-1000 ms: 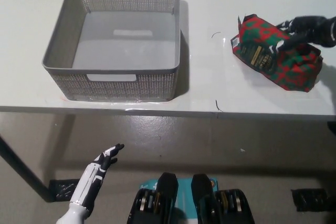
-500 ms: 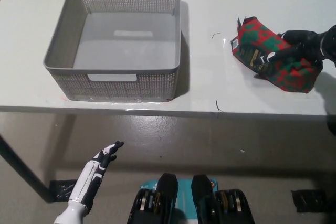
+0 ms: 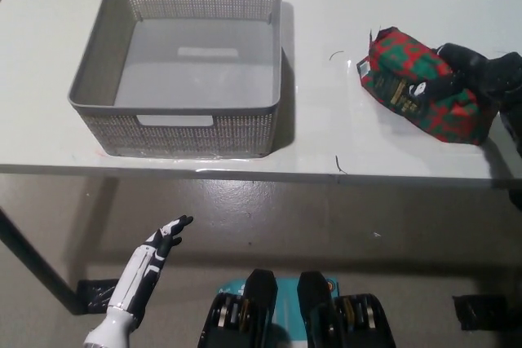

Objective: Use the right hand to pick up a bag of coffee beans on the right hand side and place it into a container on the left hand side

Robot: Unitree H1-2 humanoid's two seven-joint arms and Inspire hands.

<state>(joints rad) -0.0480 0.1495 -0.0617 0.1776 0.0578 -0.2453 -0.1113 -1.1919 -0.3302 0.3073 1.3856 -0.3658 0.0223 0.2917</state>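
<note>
The bag of coffee beans (image 3: 401, 61), red and green checked with a dark label, lies on the white table (image 3: 326, 132) at the right. My black right hand (image 3: 463, 68) comes in from the right edge and lies over the bag's right half, fingers curled over its top and front, shut on it. The bag rests on the table. The grey mesh basket (image 3: 175, 129) stands at the left of the table with nothing inside. My white left hand (image 3: 152, 257) hangs below the table's front edge at the lower left, fingers straight and apart.
The table's front edge runs across the middle of the picture, with grey floor below it. A bare strip of tabletop separates the basket from the bag. A dark table leg (image 3: 28, 262) slants at the lower left.
My right hand has come down, its fingers closing around the bag. The bag has not moved. The left hand has barely moved.
</note>
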